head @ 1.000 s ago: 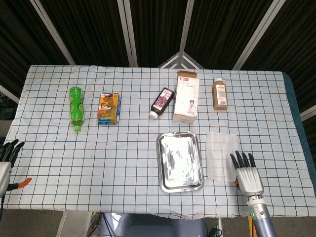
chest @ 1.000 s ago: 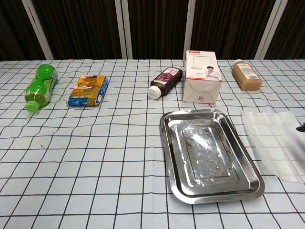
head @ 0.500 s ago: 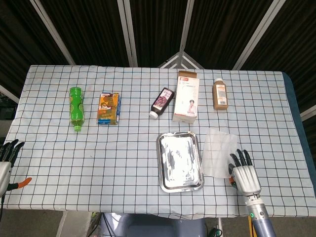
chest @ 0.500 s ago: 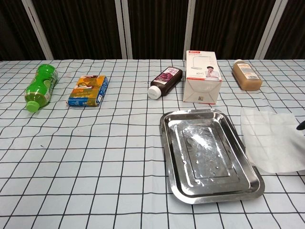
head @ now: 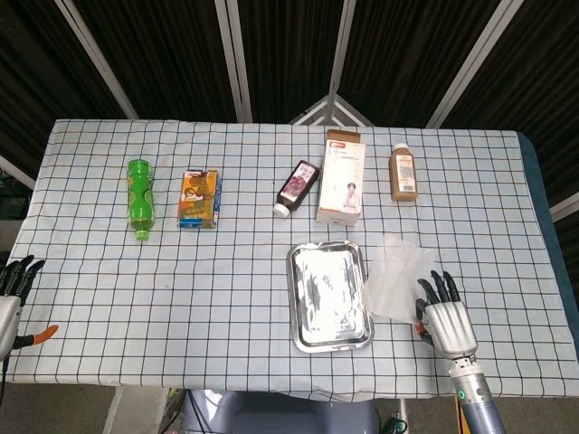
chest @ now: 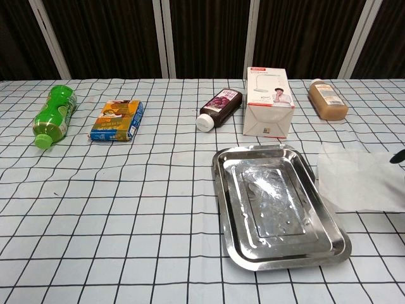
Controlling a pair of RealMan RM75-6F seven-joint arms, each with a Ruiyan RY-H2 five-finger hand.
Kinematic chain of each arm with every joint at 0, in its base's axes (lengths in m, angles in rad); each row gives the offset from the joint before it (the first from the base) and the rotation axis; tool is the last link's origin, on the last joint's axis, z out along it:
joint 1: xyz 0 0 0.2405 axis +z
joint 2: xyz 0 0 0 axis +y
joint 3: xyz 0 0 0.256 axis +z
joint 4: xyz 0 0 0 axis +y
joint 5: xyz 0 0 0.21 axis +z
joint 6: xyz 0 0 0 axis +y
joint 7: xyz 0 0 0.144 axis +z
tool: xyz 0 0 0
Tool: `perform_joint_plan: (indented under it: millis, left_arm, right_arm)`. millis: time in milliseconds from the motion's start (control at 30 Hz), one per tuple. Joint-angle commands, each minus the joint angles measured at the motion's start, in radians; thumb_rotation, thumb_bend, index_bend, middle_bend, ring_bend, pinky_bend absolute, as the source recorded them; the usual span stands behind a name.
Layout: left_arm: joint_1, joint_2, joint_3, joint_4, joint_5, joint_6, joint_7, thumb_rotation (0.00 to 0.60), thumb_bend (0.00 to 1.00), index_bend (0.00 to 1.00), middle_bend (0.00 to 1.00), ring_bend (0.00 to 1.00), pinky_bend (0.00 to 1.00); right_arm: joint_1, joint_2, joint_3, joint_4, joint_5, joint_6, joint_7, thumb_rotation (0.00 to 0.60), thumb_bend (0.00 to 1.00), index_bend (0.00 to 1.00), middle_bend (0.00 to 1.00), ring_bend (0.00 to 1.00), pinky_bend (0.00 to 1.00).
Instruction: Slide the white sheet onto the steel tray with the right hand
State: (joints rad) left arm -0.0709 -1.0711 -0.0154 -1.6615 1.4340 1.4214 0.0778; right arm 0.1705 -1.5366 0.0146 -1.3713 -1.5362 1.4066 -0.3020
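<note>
Most of the slide is left to do. The checked tabletop (head: 226,271) carries everything. The steel tray (head: 329,295) lies near the front edge, holding nothing. The white sheet (head: 396,277) lies skewed just to its right, its left edge meeting the tray's rim or barely overlapping it; nearly all of it is on the cloth. The right hand (head: 446,318) moves palm down at the sheet's right edge, fingers half closed, pinching it. The left hand (head: 11,287) sits at the far left edge, fingers apart, idle.
</note>
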Motion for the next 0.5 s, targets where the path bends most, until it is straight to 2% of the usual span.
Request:
perform_joint_plan:
  millis: [33,267,500]
  left_arm:
    - [0.0,0.0,0.0,0.0,0.0,0.0,0.0,0.6,0.0,0.0,0.0,0.0,0.0]
    - [0.0,0.0,0.0,0.0,0.001,0.0,0.0,0.6,0.0,0.0,0.0,0.0,0.0]
    - [0.0,-0.001,0.001,0.0,0.002,0.002,0.003,0.6,0.0,0.0,0.0,0.0,0.0]
  right_arm:
    - [0.004,0.014,0.006,-0.023,-0.027,0.026,0.007,0.6,0.47,0.65,0.23,0.06,0.0]
    - [0.018,0.063,0.023,-0.128,-0.147,0.135,0.045,0.6,0.47,0.65,0.24,0.07,0.0]
    - [0.026,0.102,-0.002,-0.231,-0.305,0.218,0.053,0.6,0.47,0.65,0.24,0.08,0.0]
